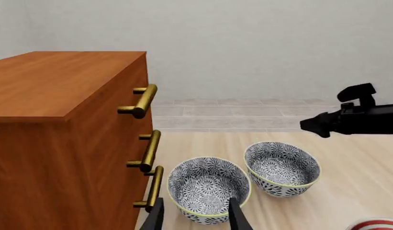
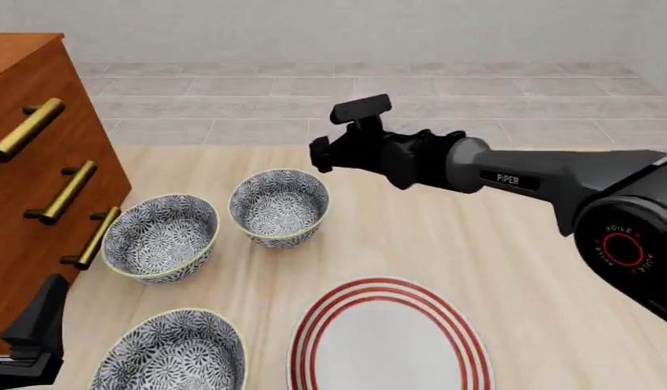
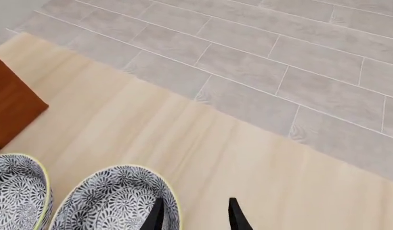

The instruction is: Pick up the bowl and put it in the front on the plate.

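Observation:
Three look-alike floral bowls stand on the table: a far bowl (image 2: 279, 206), a left bowl (image 2: 160, 237) near the dresser, and a front bowl (image 2: 173, 353). The white plate (image 2: 387, 337) with red rings lies to the right of the front bowl. My right gripper (image 2: 322, 154) hovers open above the far bowl's back right rim; in the right wrist view its fingers (image 3: 195, 203) straddle that bowl's (image 3: 113, 203) rim from above. My left gripper (image 1: 196, 206) is open at the front left, pointing at the left bowl (image 1: 209, 184), with the far bowl (image 1: 282, 167) beyond.
A wooden dresser (image 2: 30, 154) with brass handles (image 2: 62, 191) stands along the table's left side, close to the left bowl. The right arm (image 1: 353, 120) crosses the left wrist view. Grey tiled floor (image 3: 279, 52) lies beyond the table's far edge.

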`<state>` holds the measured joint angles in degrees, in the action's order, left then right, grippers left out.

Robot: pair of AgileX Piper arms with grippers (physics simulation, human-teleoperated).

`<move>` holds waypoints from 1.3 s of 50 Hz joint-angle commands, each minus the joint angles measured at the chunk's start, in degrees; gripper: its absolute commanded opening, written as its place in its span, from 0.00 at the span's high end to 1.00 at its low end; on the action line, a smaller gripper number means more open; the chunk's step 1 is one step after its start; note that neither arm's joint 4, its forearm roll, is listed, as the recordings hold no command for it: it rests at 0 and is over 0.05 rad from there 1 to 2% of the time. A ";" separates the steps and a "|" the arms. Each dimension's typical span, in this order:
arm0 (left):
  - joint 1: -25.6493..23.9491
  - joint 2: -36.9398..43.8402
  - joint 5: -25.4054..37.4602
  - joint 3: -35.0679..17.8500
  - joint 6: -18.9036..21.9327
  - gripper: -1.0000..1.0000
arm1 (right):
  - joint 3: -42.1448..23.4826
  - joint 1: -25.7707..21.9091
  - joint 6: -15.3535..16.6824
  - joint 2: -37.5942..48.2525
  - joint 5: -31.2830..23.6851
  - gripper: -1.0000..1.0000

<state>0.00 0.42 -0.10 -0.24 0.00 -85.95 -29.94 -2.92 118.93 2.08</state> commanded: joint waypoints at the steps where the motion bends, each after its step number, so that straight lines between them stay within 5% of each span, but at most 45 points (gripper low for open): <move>1: 0.00 0.00 0.00 0.00 0.00 0.00 | -1.92 -0.44 -1.13 3.18 0.00 0.00; 65: 0.00 0.00 0.00 0.00 0.00 0.00 | -6.32 -4.83 -8.07 14.62 -0.90 0.00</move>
<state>0.00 0.42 -0.10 -0.24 0.00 -92.66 -33.81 -10.11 131.62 0.75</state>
